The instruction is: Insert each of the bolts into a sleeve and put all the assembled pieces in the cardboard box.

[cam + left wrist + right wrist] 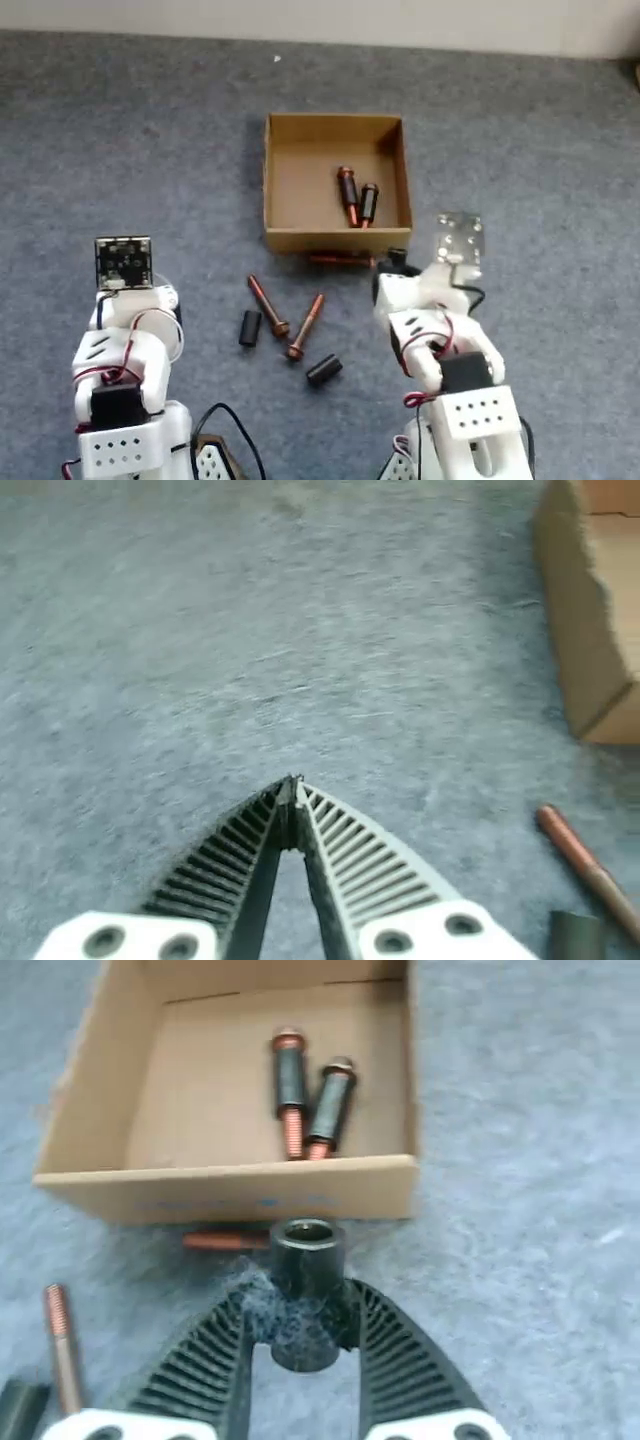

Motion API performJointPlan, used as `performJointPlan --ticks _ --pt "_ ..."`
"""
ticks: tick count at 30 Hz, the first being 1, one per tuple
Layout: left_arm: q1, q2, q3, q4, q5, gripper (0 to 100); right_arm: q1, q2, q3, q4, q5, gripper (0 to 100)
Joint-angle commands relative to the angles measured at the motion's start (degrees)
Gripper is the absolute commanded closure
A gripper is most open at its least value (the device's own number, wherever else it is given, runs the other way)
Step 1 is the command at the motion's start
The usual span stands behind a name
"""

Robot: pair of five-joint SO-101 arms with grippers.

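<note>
My right gripper (301, 1308) is shut on a black sleeve (305, 1258) held upright, just in front of the cardboard box (230, 1192). Two assembled pieces (289, 1088) (331, 1108) lie inside the box (285, 238). A copper bolt (224, 1241) rests on the carpet against the box's front wall. Two more bolts (268, 305) (307, 326) and two loose black sleeves (250, 328) (323, 370) lie between the arms. My left gripper (290, 786) is shut and holds nothing, low over bare carpet left of the parts. One bolt (585, 864) and a sleeve (575, 938) show beside it.
Grey carpet covers the whole work surface. A box corner (592, 620) stands off to the side of my left gripper. Open carpet lies to the left of the box and to the right of the right arm (440, 340).
</note>
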Motion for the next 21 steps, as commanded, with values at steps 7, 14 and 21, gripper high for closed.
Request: performJointPlan --ticks 7,14,21 --pt "15.0 0.5 -11.6 3.0 -11.5 98 8.9 -5.6 0.1 -4.6 -0.8 99.3" --pt "23.6 12.1 -21.5 8.2 -15.6 98 18.5 -5.3 0.2 -9.5 -5.8 99.4" --pt "26.0 39.0 -34.2 9.2 -29.0 97 19.6 -5.2 0.3 -9.9 -5.8 99.4"
